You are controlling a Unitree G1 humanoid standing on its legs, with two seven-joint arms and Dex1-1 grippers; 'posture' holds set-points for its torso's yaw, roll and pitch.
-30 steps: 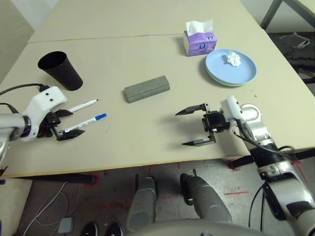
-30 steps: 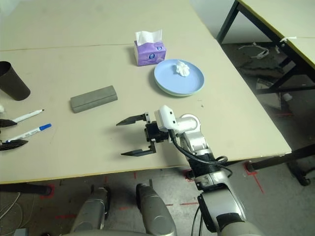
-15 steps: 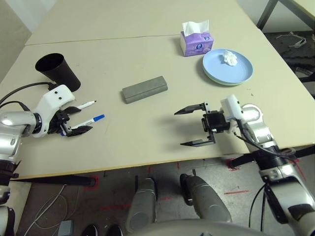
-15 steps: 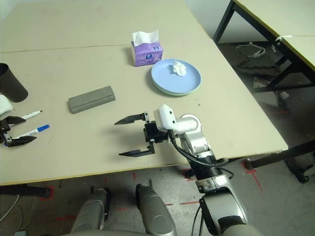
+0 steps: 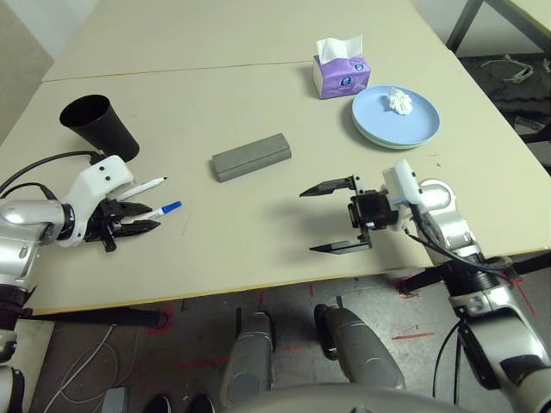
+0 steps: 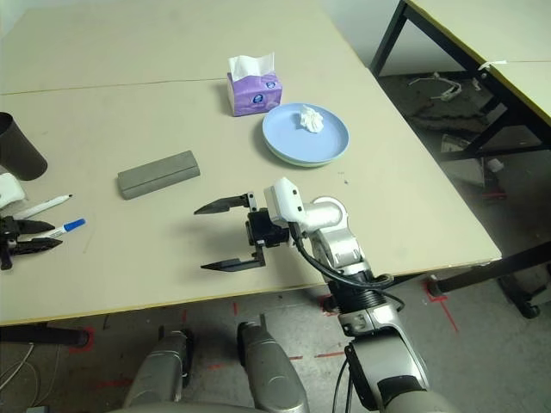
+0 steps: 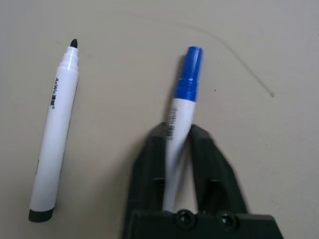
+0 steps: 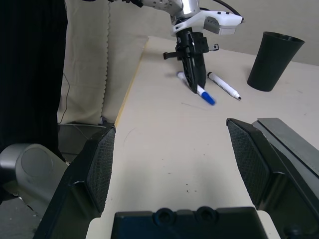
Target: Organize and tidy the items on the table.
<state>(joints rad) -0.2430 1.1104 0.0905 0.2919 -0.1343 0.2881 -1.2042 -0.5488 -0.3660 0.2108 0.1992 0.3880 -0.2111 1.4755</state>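
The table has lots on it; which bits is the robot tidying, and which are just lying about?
Tidying job:
- blue-capped marker, clamped in the left gripper
- black-tipped marker
- black cup
- grey case
- blue plate with crumpled tissue

Just lying about:
- purple tissue box
- floor cables

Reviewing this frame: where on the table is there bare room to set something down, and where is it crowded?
Free: the stretch between the grey glasses case and the open right gripper, and the far table beyond the seam. Crowded: the left edge, with the black cup, both pens and the left gripper.
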